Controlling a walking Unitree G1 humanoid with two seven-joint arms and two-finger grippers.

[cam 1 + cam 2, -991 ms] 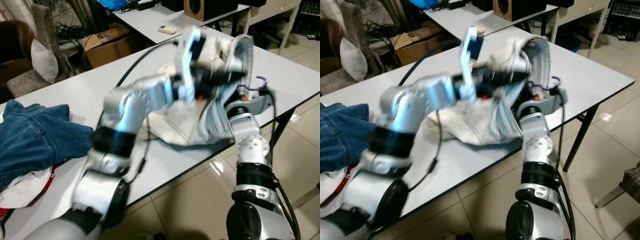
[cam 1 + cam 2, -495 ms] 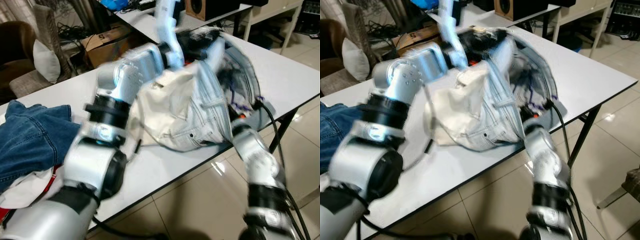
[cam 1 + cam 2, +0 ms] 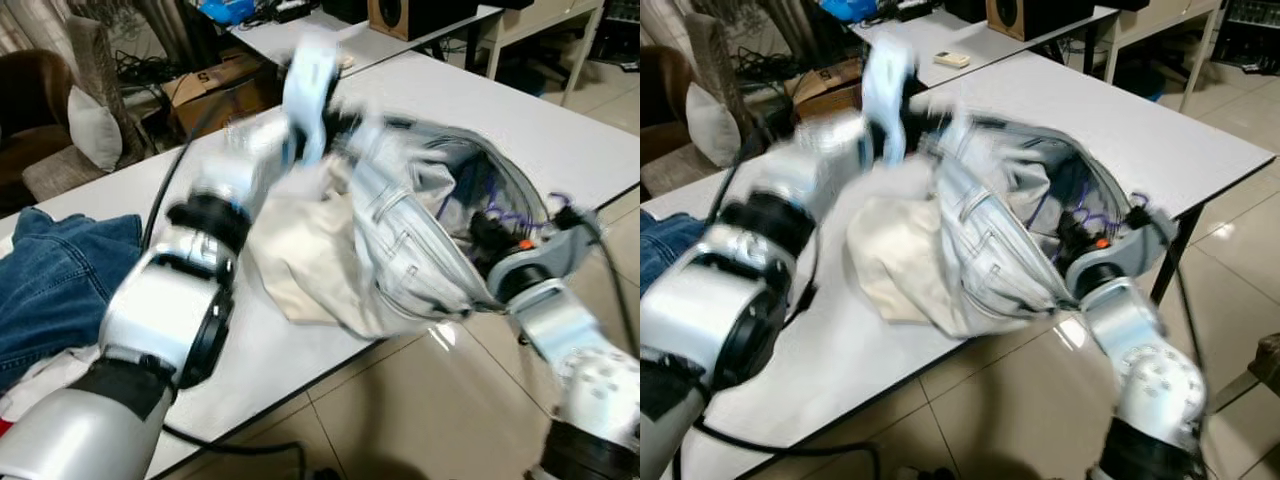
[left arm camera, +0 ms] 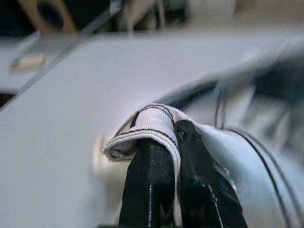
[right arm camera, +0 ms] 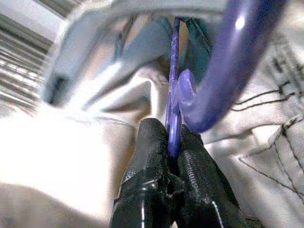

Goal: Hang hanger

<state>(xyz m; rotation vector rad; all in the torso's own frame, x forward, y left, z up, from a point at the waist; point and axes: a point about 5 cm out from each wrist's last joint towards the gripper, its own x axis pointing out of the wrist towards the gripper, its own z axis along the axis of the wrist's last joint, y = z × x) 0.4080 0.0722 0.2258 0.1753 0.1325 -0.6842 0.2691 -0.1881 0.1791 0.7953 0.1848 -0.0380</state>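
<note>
Compared with half a second earlier, the pale jeans (image 3: 400,240) are spread wider across the white bench (image 3: 480,110), with the waist opening now turned toward the robot's right and gaping open. The right arm has moved further to the robot's right and nearer the bench edge; the left arm has dropped lower and stretches across the bench. Both arms are motion-blurred.

The left claw (image 4: 166,142) is clamped on a folded edge of the waistband (image 4: 152,118); the two black fingers (image 4: 147,180) press together with the cloth between them. The left arm extends forward over the bench, elbow bent, the wrist near the far rim of the jeans.

The right claw (image 5: 172,142) is clamped on the purple hanger (image 5: 223,61); a thin flat part of the hanger sits between the fingertips, and its curved bar rises beyond them. The hanger (image 3: 505,215) lies inside the open waist of the jeans, at the bench's right edge. The right forearm comes up from below the bench edge, the wrist bent toward the opening.

A pile of blue denim (image 3: 50,280) lies on the bench at the robot's left, well apart from the jeans.
</note>
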